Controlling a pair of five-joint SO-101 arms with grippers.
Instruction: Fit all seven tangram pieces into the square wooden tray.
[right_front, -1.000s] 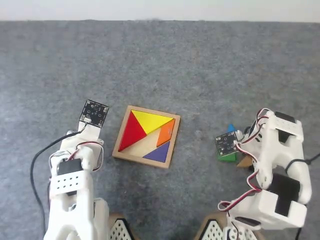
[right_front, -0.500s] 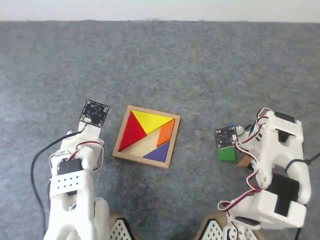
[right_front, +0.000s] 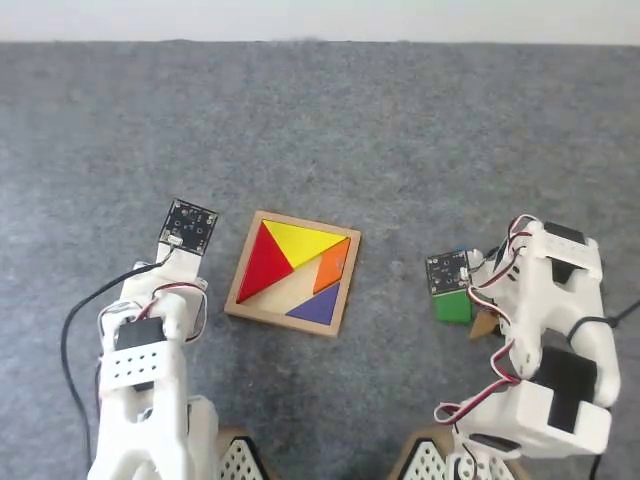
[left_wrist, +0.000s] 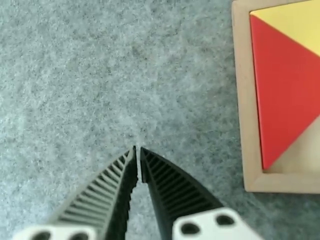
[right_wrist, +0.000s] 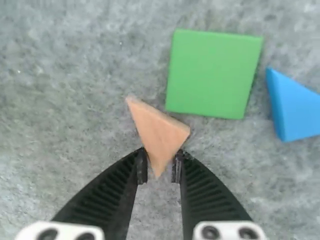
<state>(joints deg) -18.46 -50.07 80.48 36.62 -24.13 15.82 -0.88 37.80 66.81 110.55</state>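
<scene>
Right gripper (right_wrist: 159, 167) is clenched on one corner of a tan triangle (right_wrist: 159, 132), its ribbed black fingers (right_wrist: 131, 175) pressing that corner from both sides while the rest of the piece lies flat in front of them. Everything sits on a grey carpet (right_front: 400, 130) with a speckled, felt-like nap. It covers the whole work surface, and a strip of white wall (right_front: 320, 20) runs along its far edge.

The square wooden tray (right_front: 240, 292) lies turned a little askew between the two arms. It holds a red triangle (right_front: 265, 262), a yellow triangle (right_front: 300, 240), an orange piece (right_front: 330, 270) and a purple piece (right_front: 318, 305), with bare wood showing between the red and the purple.

The tan triangle lies well apart from the tray, out past the side that holds the orange piece. A green square (right_wrist: 212, 72) lies just beside the triangle's far edge, on the tray's side of it, almost touching. A blue triangle (right_wrist: 292, 110) lies near the square on the carpet.

Left gripper (left_wrist: 137, 150) is closed tight with nothing between its fingers. It points down at bare carpet just beside the tray's rim, on the side where the red triangle sits.
</scene>
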